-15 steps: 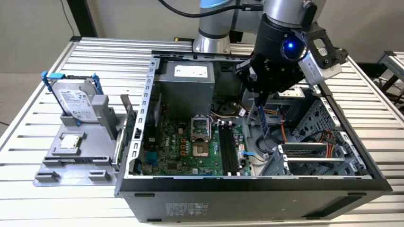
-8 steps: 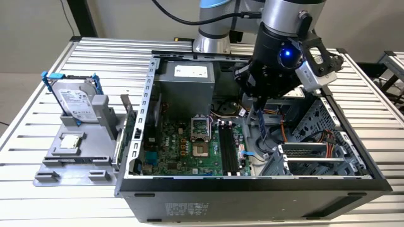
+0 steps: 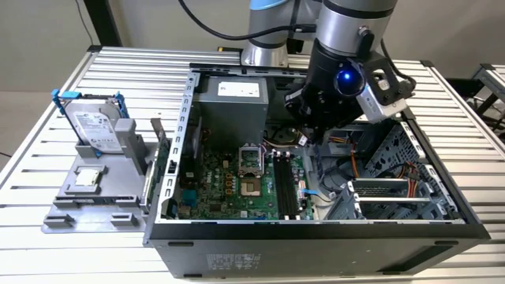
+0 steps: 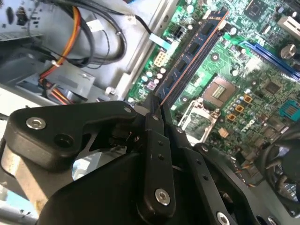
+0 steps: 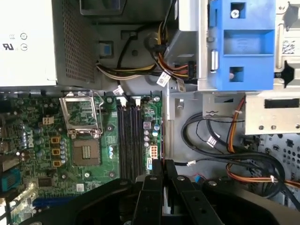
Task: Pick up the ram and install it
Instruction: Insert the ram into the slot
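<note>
Ram (image 4: 190, 52) is what my tool (image 4: 159, 115) has hold of, as best I can judge. The fingers (image 4: 153, 136) are drawn in to a narrow gap, and in the second wrist view a dark strip with a row of black chips and a thin gold-coloured edge runs straight out from the fingertips. It seems to hang just under the tool, contact edge downward, with its long axis level and lying in the plane between my fingers. The relation that matters is with the memory slots (image 5: 130, 140) on the motherboard (image 5: 105, 183). They lie below the tool and off to one side of it, toward the processor socket (image 5: 85, 151), not directly underneath. In the first wrist view the seam between my fingers runs the same way as the slots, so I take its long axis to be parallel to theirs. What separates them is a sideways offset and a clear drop, with nothing touching. I judge the pick done and the seating not yet done. In the exterior view the tool hangs inside the open computer case (image 3: 316, 236), toward the power supply (image 3: 231, 112) end of the slots.
</note>
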Action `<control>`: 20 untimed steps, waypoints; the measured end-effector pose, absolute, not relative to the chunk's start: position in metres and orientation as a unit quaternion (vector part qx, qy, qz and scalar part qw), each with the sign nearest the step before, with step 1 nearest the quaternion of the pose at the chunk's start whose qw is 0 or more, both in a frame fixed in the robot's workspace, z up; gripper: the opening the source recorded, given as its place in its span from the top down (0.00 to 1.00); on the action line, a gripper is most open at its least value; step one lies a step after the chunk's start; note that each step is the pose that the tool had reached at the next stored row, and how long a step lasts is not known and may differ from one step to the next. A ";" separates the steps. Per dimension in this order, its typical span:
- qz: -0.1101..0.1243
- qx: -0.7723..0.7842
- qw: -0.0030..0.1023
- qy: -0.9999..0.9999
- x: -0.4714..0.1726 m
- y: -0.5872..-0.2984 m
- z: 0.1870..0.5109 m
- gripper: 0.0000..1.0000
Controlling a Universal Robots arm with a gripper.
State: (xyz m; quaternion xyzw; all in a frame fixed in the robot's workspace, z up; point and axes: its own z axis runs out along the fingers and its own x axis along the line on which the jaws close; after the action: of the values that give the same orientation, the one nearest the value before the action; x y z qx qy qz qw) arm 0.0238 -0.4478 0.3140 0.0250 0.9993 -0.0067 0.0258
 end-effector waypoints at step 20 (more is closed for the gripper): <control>-0.007 0.029 0.025 0.999 0.001 -0.450 0.278 1.00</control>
State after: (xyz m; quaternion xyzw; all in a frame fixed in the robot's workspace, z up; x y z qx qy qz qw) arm 0.0008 -0.4503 0.2777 0.0293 0.9992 -0.0073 0.0254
